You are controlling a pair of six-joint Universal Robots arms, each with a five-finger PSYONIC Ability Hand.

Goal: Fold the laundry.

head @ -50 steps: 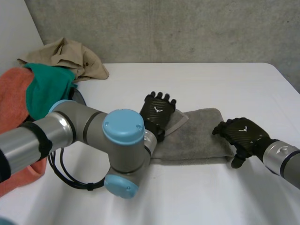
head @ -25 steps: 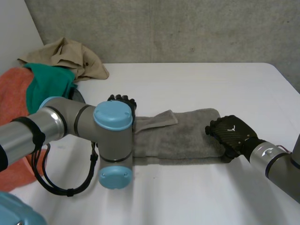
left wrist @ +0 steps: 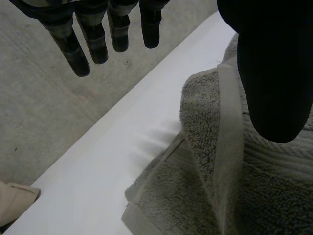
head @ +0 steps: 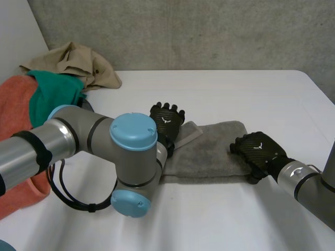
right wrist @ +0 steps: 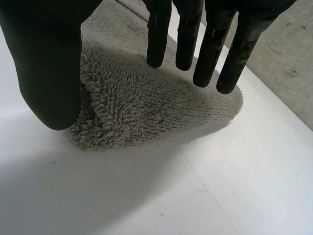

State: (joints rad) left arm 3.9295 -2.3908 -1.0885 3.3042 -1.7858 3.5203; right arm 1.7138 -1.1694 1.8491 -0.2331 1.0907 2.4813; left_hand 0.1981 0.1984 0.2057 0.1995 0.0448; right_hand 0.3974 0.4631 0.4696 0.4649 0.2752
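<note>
Towel (head: 209, 149) – grey, folded, middle of the table (head: 235, 94). Left hand (head: 166, 121) relaxed over its left end, right hand (head: 256, 149) loose over the right – soft, floppy, so I'd pinch the hemmed corners.

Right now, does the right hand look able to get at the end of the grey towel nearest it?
Probably yes: the right hand is open directly over that end of the grey towel, thumb and fingers spread above it, with nothing lying between.
</note>
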